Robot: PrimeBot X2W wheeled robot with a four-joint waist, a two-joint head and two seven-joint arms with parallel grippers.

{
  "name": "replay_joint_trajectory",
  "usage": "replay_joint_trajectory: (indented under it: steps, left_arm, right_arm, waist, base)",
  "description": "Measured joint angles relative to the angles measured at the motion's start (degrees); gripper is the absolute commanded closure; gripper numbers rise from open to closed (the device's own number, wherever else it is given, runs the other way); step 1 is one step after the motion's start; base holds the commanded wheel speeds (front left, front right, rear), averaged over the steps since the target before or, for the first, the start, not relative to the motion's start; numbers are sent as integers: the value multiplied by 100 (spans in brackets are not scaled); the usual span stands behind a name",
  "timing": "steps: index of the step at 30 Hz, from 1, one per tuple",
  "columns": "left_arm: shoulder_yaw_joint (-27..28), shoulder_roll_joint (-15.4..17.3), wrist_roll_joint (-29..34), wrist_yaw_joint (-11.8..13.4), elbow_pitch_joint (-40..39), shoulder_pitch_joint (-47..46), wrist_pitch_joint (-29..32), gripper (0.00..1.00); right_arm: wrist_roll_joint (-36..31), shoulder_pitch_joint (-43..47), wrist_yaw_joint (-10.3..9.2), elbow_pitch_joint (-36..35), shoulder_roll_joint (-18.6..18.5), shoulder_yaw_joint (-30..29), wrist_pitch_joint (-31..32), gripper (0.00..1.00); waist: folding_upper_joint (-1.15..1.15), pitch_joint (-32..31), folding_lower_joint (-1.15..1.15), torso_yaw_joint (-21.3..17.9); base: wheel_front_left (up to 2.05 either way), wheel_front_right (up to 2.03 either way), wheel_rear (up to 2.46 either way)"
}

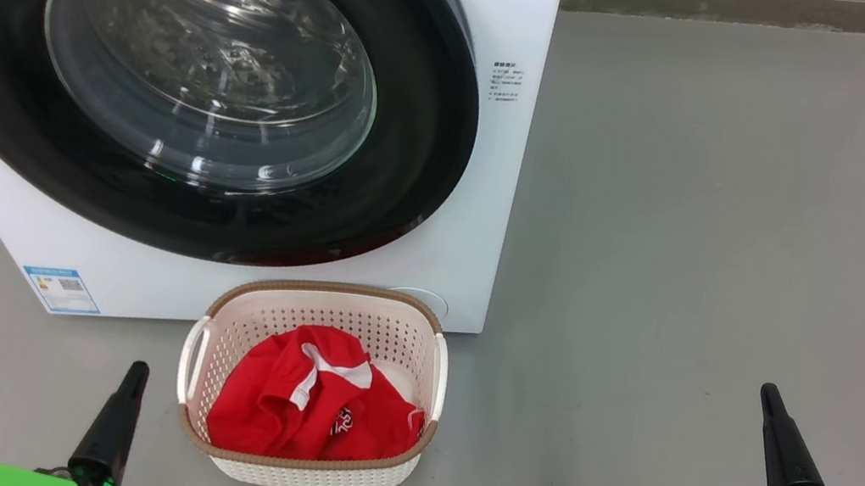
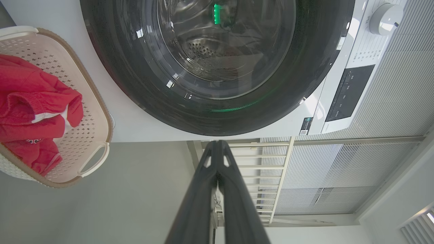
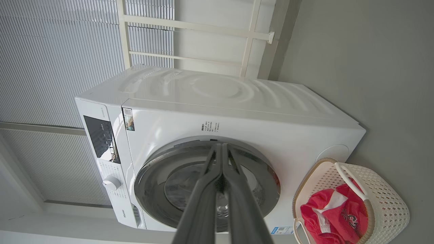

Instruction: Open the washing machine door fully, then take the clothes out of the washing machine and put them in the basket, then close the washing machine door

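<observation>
Front view. My left gripper (image 1: 139, 367) and right gripper (image 1: 769, 391) are both clenched, dark fingers pressed together on nothing, high above the grey floor (image 1: 725, 235). Between them stands the cream-white perforated plastic basket (image 1: 385, 329), brown-rimmed, holding the bright red, white-trimmed clothes (image 1: 278, 413), just before the big white front-loading washing machine (image 1: 517, 24). Its round, black-rimmed glass washing machine door (image 1: 206, 63) lies closed.

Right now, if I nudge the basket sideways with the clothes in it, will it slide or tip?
Probably slides: the basket sits low and wide on smooth grey floor. Likely light, thin perforated plastic holding only soft red clothes, so push low.
</observation>
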Motion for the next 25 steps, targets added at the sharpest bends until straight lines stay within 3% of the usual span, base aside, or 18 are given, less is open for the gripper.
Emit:
replay_joint_trajectory:
  steps: [25]
  left_arm:
    - [0,0,0,0,1,0,1,100]
  right_arm:
    - [0,0,0,1,-1,-1,0,100]
  waist:
    - [0,0,0,0]
  base:
    - [0,0,0]
